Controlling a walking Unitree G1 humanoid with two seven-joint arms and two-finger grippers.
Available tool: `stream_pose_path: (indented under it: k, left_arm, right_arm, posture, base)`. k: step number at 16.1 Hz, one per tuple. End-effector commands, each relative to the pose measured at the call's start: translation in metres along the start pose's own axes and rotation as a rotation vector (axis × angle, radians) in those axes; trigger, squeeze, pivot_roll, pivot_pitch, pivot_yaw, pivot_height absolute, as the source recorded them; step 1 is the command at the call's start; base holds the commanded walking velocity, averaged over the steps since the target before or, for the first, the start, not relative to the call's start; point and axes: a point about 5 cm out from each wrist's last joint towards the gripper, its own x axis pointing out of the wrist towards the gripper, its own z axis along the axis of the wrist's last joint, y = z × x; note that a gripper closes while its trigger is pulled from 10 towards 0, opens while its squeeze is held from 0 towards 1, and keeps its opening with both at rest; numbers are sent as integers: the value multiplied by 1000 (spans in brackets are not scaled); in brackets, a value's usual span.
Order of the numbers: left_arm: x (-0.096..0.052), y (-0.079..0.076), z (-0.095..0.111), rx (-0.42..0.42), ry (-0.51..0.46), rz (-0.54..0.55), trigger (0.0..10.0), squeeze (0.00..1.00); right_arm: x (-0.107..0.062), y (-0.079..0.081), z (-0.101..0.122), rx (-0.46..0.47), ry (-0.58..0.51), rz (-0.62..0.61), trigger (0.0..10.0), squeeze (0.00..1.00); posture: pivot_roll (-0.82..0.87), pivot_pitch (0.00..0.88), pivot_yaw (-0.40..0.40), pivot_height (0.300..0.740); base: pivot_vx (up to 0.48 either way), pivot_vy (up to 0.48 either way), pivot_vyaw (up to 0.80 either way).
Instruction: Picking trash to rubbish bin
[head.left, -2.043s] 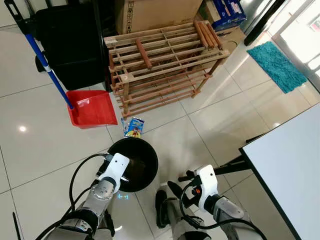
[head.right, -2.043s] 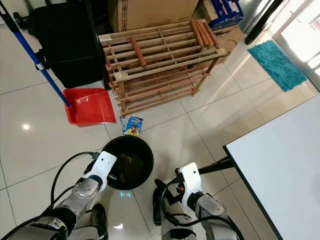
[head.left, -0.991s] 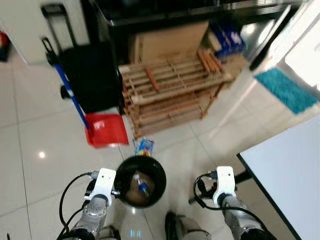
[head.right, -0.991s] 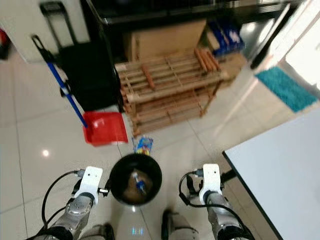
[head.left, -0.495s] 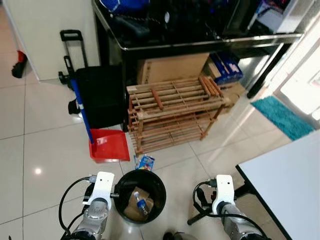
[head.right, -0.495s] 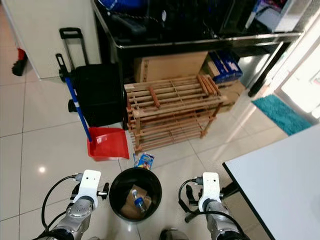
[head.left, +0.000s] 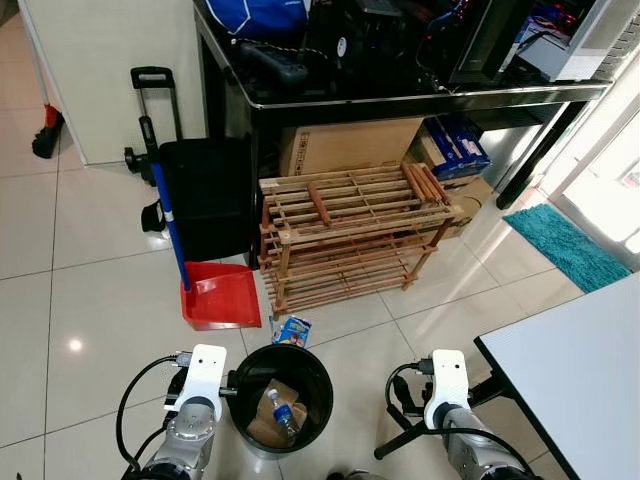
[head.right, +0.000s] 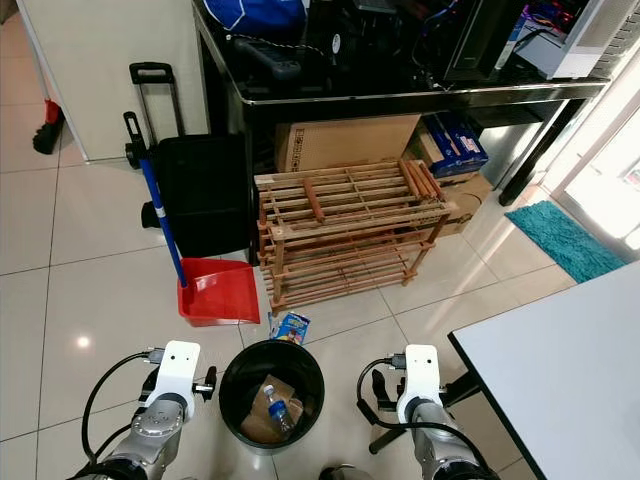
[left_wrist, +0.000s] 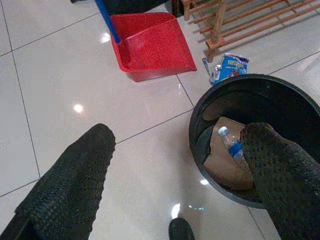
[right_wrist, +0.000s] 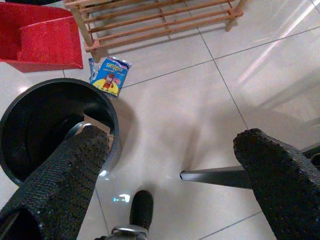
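A round black rubbish bin (head.left: 278, 398) stands on the pale tiled floor (head.left: 90, 300) straight ahead of the robot, at 12 o'clock between its two arms. Inside lie a crumpled brown paper bag (head.left: 262, 420) and a clear plastic bottle (head.left: 282, 410) with a blue label, resting on the bag. A small blue snack packet (head.left: 293, 331) lies flat on the floor just beyond the bin's far rim, at about 12 o'clock from it, near the foot of a wooden slatted rack (head.left: 350, 235).

The left tool (left_wrist: 175, 170) hovers low at about 9 o'clock of the bin, its two black fingers (left_wrist: 70, 185) spread wide apart and holding nothing; one finger overlaps the bin's rim in the wrist view. The right tool (right_wrist: 175, 170) hangs at about 3 o'clock of the bin, its fingers also wide apart and empty, above bare tile and a black metal leg (right_wrist: 210, 176).

A red dustpan (head.left: 220, 296) with a blue handle (head.left: 168, 222) sits at 11 o'clock, leaning toward a black wheeled case (head.left: 205, 195). A white table (head.left: 580, 370) edge lies at 3 o'clock, a teal mat (head.left: 572, 246) at 2 o'clock.
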Motion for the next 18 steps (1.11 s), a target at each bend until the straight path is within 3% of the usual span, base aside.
stream_pose_path:
  k: [1,8,10,18]
  left_arm:
    - [-2,-5,-5,-8,23,-2,10000,0]
    - [-2,-5,-5,-9,24,1,10000,0]
    - [-4,-10,-9,51,26,-14,10000,0]
    - [-3,-10,-7,35,30,0,10000,0]
  right_arm:
    - [0,-4,0,6,11,-13,10000,0]
    - [0,-5,-1,6,14,-14,10000,0]
    - [-1,13,-15,-51,71,76,10000,0]
    - [0,12,-9,-86,65,79,10000,0]
  posture:
    - [-17,32,-137,740]
    - [-13,28,-139,740]
    - [1,1,-115,740]
    - [-1,21,-124,740]
  base:
    - [0,0,0]
    - [0,0,0]
    - [0,0,0]
    - [0,0,0]
